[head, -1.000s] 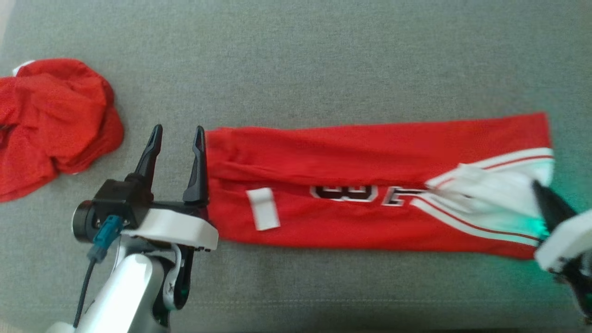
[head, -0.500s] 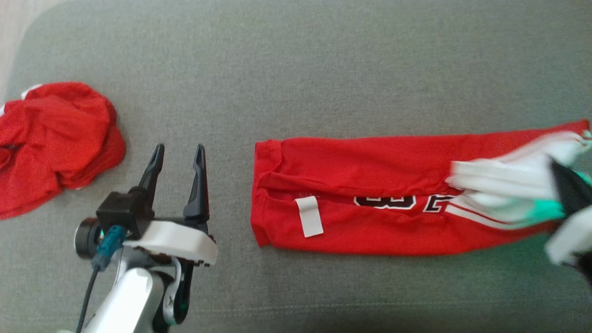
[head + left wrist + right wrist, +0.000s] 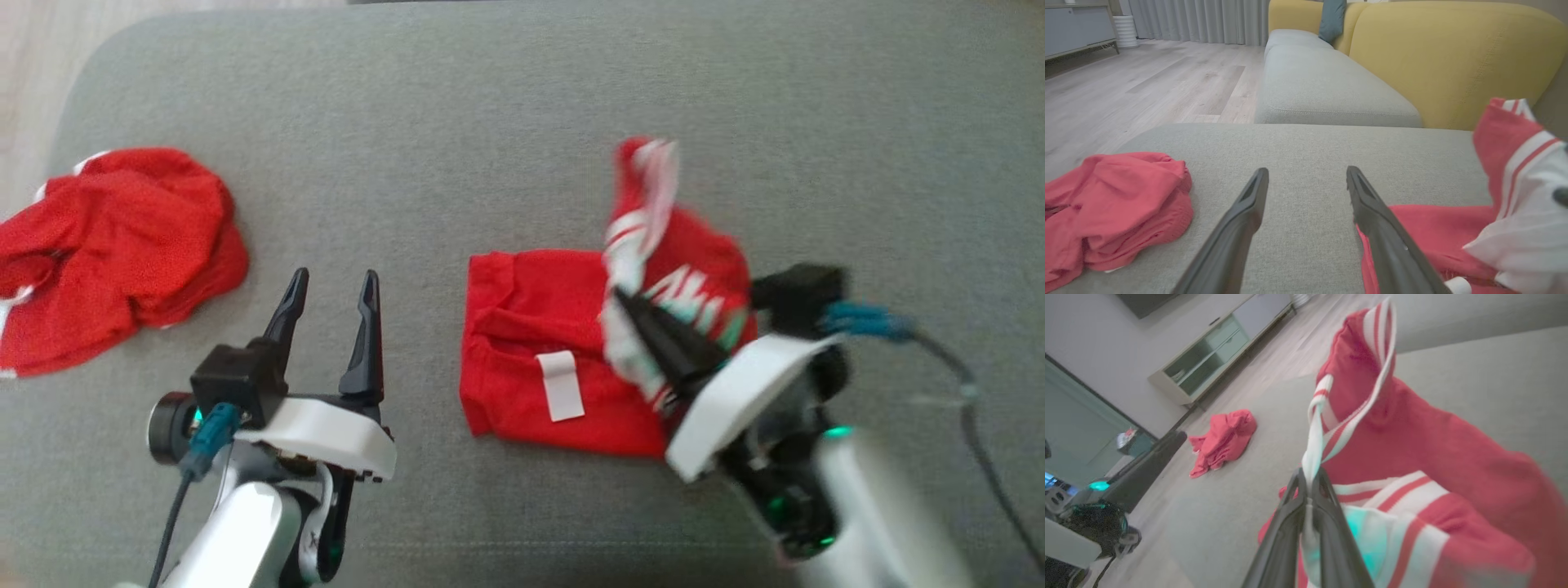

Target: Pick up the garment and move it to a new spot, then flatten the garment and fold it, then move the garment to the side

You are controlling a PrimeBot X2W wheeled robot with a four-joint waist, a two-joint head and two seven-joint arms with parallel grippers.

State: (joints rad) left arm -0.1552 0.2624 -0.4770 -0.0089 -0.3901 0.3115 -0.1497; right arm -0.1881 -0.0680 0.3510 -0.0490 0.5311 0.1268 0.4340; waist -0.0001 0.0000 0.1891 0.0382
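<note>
- Since a second ago, my right hand (image 3: 619, 298) has carried the striped end (image 3: 645, 188) of the garment (image 3: 522, 318) up and over toward my left. The long red strip now looks about half as long.
- The grey cushion (image 3: 490, 98) is the biggest thing, and both cloths lie on it.
- The garment sits a bit right of the middle in the head view. Its left half lies flat on the cushion. Its right half is lifted and bent back over the flat part, with the striped end sticking up.
- The red pile (image 3: 122, 245) lies crumpled at the far left of the cushion, well apart from the garment.
- My right hand is pinched tight on a white bit of the garment. In the right wrist view the cloth comes out between its two fingers. In the head view this hand looks blurry.
- My left hand (image 3: 335, 276) is wide and holds nothing. It is over bare cushion between the red pile and the garment, apart from both.
- The white label (image 3: 562, 385) lies on the flat half.
</note>
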